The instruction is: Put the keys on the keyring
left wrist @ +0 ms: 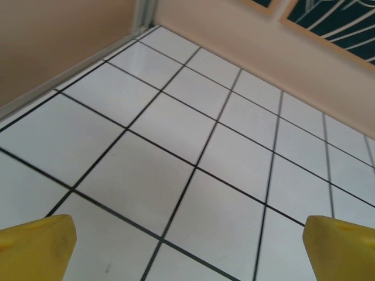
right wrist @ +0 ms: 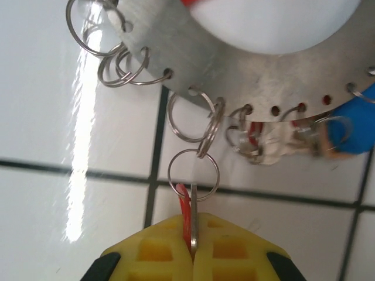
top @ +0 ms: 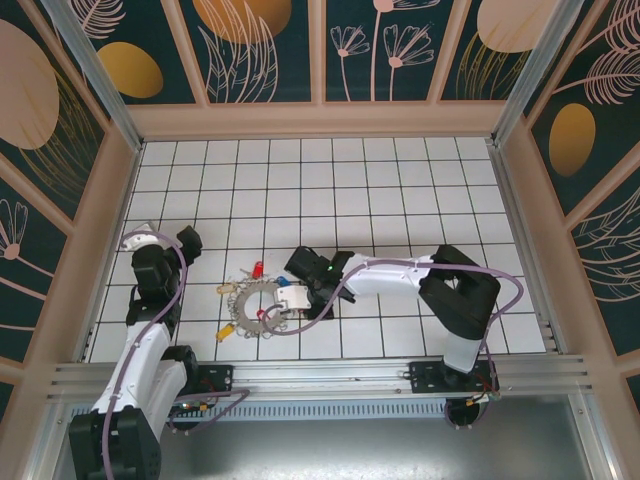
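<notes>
The right hand [right wrist: 192, 243] is clamped on a red-tagged key [right wrist: 193, 213] whose small loop [right wrist: 193, 174] appears linked to the keyring [right wrist: 252, 70] lying on the tiled surface [right wrist: 70, 222]. The left hand [left wrist: 188, 249] hangs wide open, empty. This key looks nearly attached; the next move probably calls for a gentle release without dragging the keyring.

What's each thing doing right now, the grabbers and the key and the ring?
left gripper, open, above bare tiles.
right gripper, shut on the red-tagged key.
red-tagged key, pinched edge-on, linked by small rings to the keyring.
keyring, lying flat on the tiles.
</notes>
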You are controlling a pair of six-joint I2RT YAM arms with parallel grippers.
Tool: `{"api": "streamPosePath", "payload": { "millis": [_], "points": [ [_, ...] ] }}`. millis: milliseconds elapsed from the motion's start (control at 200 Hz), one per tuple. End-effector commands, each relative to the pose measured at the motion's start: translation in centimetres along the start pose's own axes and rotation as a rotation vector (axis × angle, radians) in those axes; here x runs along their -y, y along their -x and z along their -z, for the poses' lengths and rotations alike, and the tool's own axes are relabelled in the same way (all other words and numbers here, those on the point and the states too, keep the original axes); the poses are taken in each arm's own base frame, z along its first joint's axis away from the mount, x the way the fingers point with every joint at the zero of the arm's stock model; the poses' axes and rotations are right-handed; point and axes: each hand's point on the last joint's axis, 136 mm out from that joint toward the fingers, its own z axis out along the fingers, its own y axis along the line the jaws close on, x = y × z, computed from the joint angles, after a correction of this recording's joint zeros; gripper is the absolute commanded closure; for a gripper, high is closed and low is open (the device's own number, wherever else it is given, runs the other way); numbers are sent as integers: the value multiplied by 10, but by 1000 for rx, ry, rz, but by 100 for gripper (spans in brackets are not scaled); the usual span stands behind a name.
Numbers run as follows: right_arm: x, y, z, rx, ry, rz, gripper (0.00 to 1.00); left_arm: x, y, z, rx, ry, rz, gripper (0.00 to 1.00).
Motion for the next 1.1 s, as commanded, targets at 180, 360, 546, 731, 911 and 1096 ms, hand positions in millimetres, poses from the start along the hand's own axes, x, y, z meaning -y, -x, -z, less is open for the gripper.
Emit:
{"api": "streamPosePath", "payload": {
  "millis": [180,360,546,731,911,1096],
  "points": [
    [-39,-51,7,-155,148,-111,90,-33,-8,-3,-22,187,116,1],
    [-51,-72,15,-199,199,-135,82,-22,2,-7,18,130,164,1],
    [-54,-86,33,-181,188,-198,82,-17,21,-7,123,95,125,1],
    [-54,-93,66,-109,153,-226,71,-14,26,-11,177,75,23,1],
    [4,-48,161,301,-145,-227,1,-5,23,-13,174,45,-90,1],
    [76,-49,314,664,-787,-327,1,17,15,-8,196,-56,-226,1]
  ]
}}
